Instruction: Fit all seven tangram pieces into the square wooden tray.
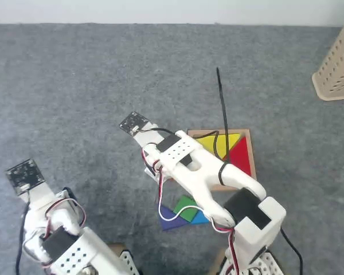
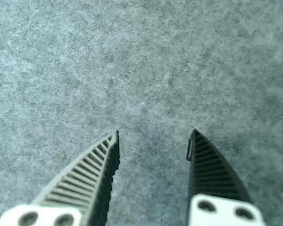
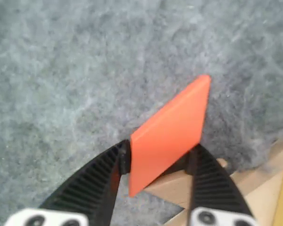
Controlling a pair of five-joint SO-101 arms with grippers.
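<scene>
In the right wrist view my right gripper point(image 3: 158, 157) is shut on an orange tangram piece point(image 3: 172, 129), held tilted above the grey carpet right beside a corner of the wooden tray point(image 3: 240, 188). From above, the right arm point(image 1: 200, 166) stretches across the tray point(image 1: 251, 154), which holds a yellow piece point(image 1: 218, 143) and a red piece point(image 1: 241, 157). Purple point(image 1: 171, 217), green point(image 1: 186, 207) and blue point(image 1: 199, 217) pieces lie on the carpet in front of the tray. My left gripper point(image 2: 153, 141) is open over bare carpet, and its arm point(image 1: 46, 217) sits at the near left.
A beige slatted basket point(image 1: 338, 63) stands at the far right. A black cable point(image 1: 222, 109) tie sticks out from the right arm toward the back. Grey carpet covers the whole table, with wide room at the left and back.
</scene>
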